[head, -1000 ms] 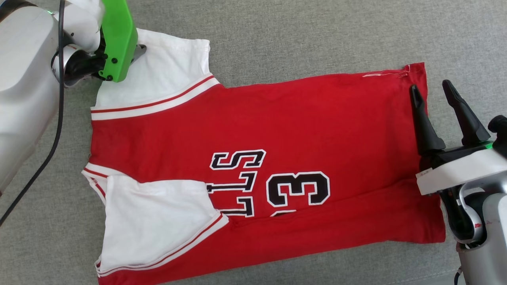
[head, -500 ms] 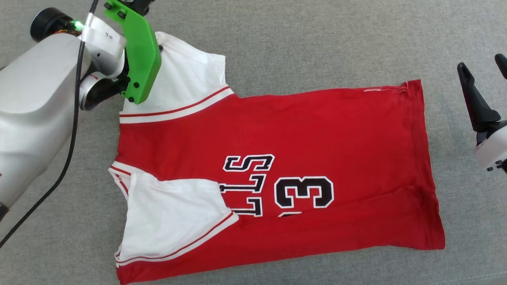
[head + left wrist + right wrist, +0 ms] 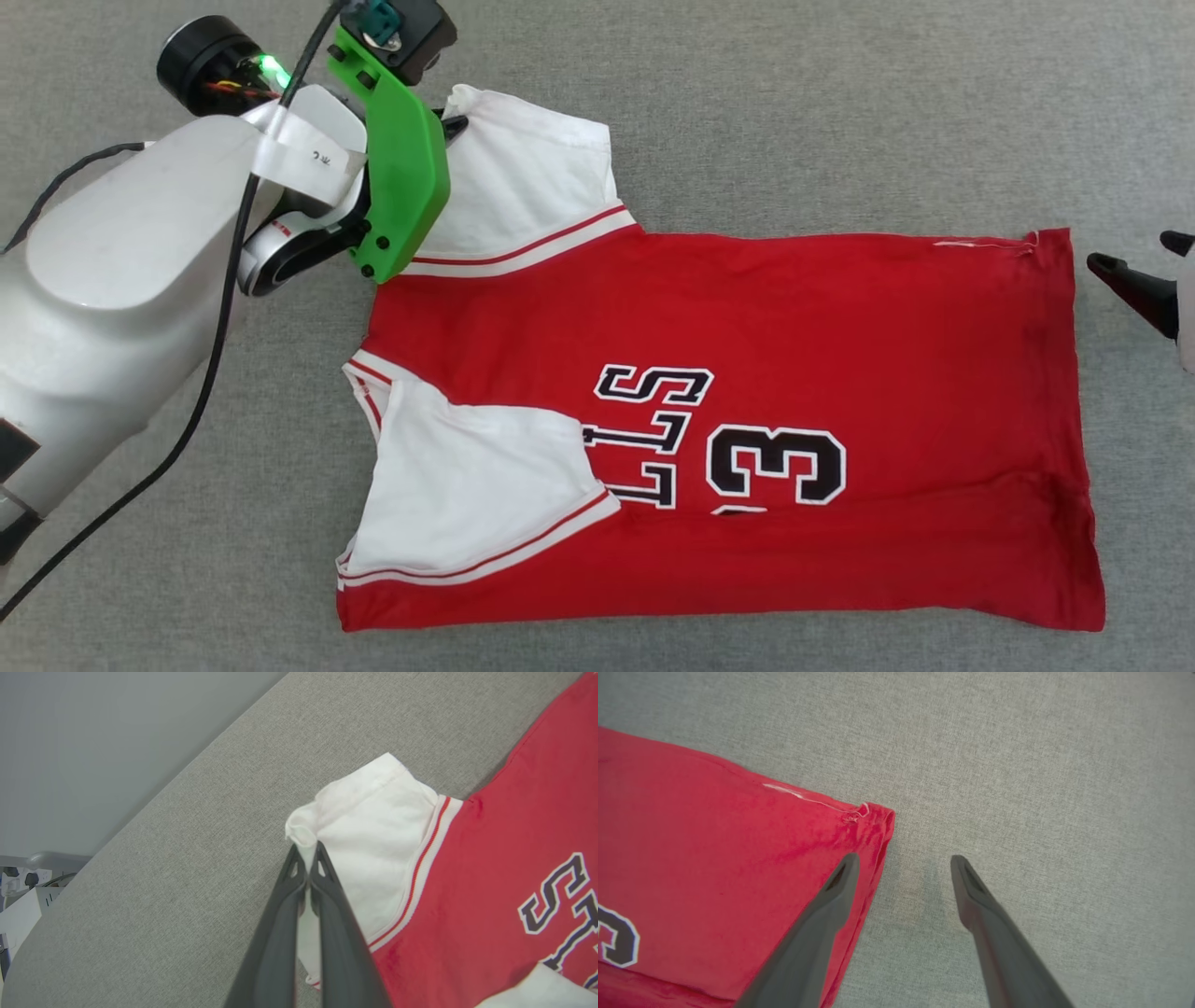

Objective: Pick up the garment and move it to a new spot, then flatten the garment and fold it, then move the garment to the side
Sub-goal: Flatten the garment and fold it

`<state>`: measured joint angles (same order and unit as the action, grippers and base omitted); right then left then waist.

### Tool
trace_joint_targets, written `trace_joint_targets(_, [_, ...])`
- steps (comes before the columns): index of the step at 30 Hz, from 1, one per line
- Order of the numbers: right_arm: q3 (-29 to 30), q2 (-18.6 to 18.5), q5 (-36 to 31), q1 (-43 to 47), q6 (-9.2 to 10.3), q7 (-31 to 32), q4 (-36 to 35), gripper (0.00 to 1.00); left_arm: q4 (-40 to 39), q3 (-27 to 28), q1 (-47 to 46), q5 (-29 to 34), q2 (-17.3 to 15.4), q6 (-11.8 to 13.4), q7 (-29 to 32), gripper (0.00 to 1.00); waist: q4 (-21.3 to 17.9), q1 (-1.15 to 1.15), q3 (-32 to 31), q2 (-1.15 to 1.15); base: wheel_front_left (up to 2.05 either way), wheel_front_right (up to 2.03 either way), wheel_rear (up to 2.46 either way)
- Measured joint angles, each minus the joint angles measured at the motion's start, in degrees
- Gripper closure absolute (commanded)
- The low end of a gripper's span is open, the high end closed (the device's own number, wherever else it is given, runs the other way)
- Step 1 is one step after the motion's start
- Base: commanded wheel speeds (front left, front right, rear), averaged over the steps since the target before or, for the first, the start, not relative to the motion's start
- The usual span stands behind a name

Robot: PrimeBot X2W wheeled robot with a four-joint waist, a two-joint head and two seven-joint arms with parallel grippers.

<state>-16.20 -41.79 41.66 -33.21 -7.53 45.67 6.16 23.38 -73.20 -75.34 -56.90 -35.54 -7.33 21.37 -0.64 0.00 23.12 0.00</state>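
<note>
A: L side first, left gripper (image 3: 306, 853)?
B: Fingers (image 3: 280, 914) together, clamped on a corner of the white sleeve (image 3: 523, 177), at 10 o'clock of the garment (image 3: 747, 336) in head view.
A: Garment itself?
B: Lay flat on the grey fabric surface (image 3: 840, 112), collar end at 9, hem at 3.
A: R side?
B: Right gripper (image 3: 904, 859) at approx. 2 o'clock by the hem corner. Fingers wide apart, one over the hem edge, the other over grey surface.

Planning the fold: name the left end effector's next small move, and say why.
Probably carry the far sleeve inward over the garment: the left end effector is shut on that sleeve's edge, and the near sleeve already lies folded in.
</note>
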Motion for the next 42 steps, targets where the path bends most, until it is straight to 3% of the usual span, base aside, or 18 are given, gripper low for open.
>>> trace_joint_targets(10, [-7.1,3.5,-0.2,-5.8,0.01,0.3,10.1,0.00,-1.6,-0.2,-1.0,1.1,1.0,0.0,-1.4,1.00,2.2,0.00,3.2,0.00,0.00,0.00,0.00])
trace_joint_targets(16, [-11.4,2.5,0.4,-7.3,0.08,-1.6,13.3,0.00,-1.3,-0.3,-1.1,1.2,1.2,0.0,-2.0,1.00,3.0,0.00,4.4,0.00,0.00,0.00,0.00])
trace_joint_targets(17, [-11.7,2.4,0.6,-7.5,0.08,-2.5,13.8,0.28,-1.1,-0.3,-1.1,1.2,1.1,0.0,-2.1,1.00,3.0,0.00,4.3,0.00,0.00,0.00,0.00])
trace_joint_targets(18, [-12.1,2.2,0.8,-7.8,0.05,-3.8,14.3,1.00,-1.0,-0.3,-1.1,1.2,1.1,0.0,-2.3,1.00,2.9,0.00,4.2,0.00,0.00,0.00,0.00])
trace_joint_targets(27, [-13.5,2.8,2.4,-7.5,0.00,-16.2,16.6,1.00,0.3,-0.3,1.2,0.8,0.0,0.0,-5.2,1.00,2.1,0.00,0.4,0.00,0.00,0.00,0.00])
trace_joint_targets(35, [-13.7,1.9,4.5,-1.7,0.00,-24.3,14.0,1.00,-2.2,-0.3,7.2,-0.1,-4.0,0.0,-8.0,1.00,1.4,0.00,-5.1,0.00,0.00,0.00,0.00])
trace_joint_targets(42, [-13.3,0.7,6.5,6.4,0.00,-28.3,11.9,1.00,-8.9,-0.3,16.4,-1.7,-7.8,3.7,-9.5,1.00,1.2,0.00,-10.3,0.00,0.00,0.00,0.00])
